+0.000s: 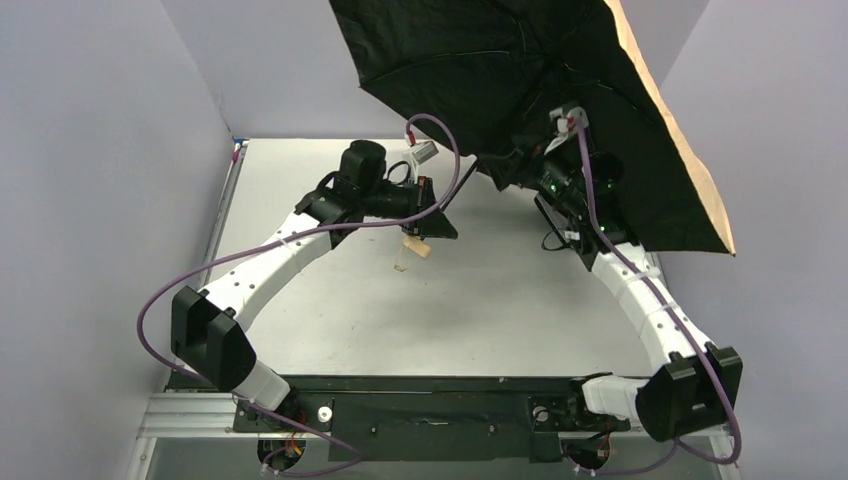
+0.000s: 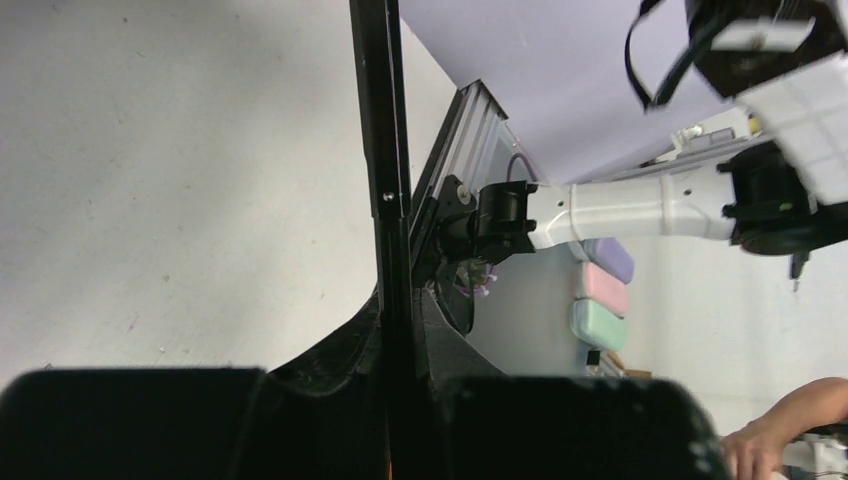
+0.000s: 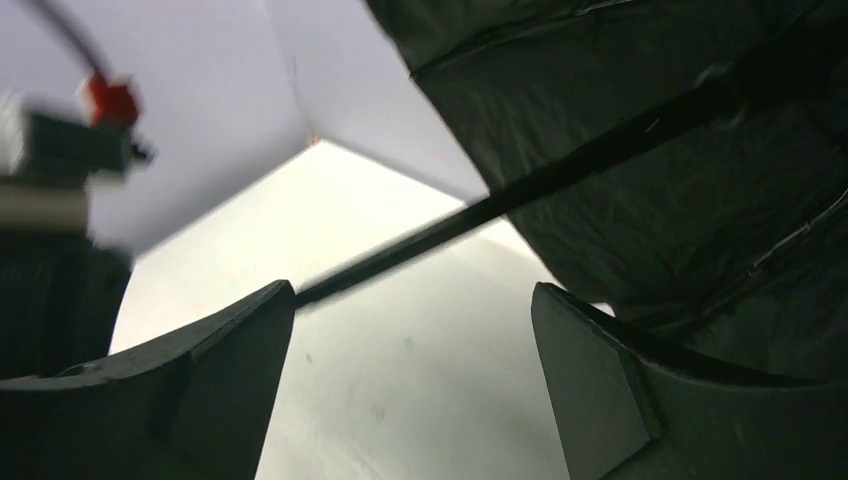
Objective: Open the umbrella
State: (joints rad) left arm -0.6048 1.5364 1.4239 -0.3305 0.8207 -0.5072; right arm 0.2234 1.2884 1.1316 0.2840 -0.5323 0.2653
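The umbrella (image 1: 500, 70) is spread open above the table's far right, its black underside facing me and the tan fabric (image 1: 690, 150) showing along the right edge. Its thin black shaft (image 1: 470, 185) slants down to a small tan handle (image 1: 412, 250). My left gripper (image 1: 428, 222) is shut on the shaft just above the handle. In the left wrist view the shaft (image 2: 385, 150) runs straight up from the closed gripper (image 2: 405, 330). My right gripper (image 1: 505, 172) sits under the canopy near the shaft's upper part. In the right wrist view it (image 3: 410, 320) is open and empty, with the shaft (image 3: 560, 170) crossing beyond the fingertips.
Lilac walls close in the white table (image 1: 330, 300) on the left, back and right. The canopy overhangs the right arm (image 1: 640, 290). In the left wrist view, pastel cases (image 2: 605, 290) and a person's hand (image 2: 770, 440) lie beyond the table's aluminium edge (image 2: 470, 130).
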